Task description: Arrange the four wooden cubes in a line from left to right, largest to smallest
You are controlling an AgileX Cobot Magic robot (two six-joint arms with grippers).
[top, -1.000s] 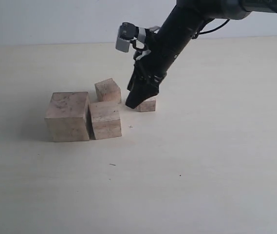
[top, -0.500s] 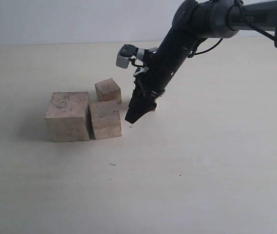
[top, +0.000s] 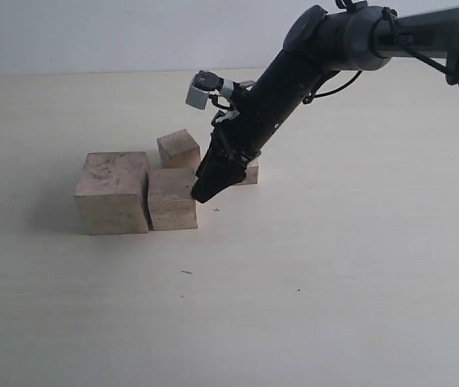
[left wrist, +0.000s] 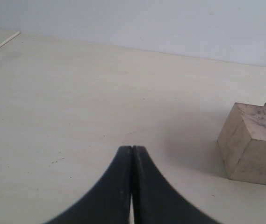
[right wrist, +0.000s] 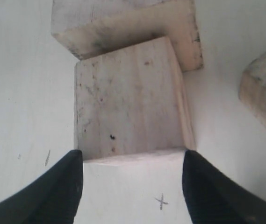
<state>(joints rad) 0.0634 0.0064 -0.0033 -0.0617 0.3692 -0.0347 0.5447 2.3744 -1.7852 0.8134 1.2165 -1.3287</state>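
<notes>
Four pale wooden cubes sit left of centre. The largest cube (top: 112,193) stands leftmost, with the second-largest cube (top: 171,199) touching its right side. The third cube (top: 179,149) lies just behind them. The smallest cube (top: 249,172) peeks out behind the right arm. My right gripper (top: 201,193) is open and low at the second cube's right edge. In the right wrist view its fingertips (right wrist: 72,163) flank the near corners of that cube (right wrist: 130,98), with the largest cube (right wrist: 123,18) beyond. My left gripper (left wrist: 132,149) is shut on nothing, with the largest cube (left wrist: 254,140) off to one side.
The pale tabletop (top: 334,282) carries a small pencilled cross (right wrist: 161,201) just to the right of the second cube. A pale wall runs behind the table's far edge. The left arm is out of the exterior view.
My right gripper left the smallest cube, swung left and toward the front, and now sits at the second-largest cube's right edge. The cubes look nearly unmoved.
</notes>
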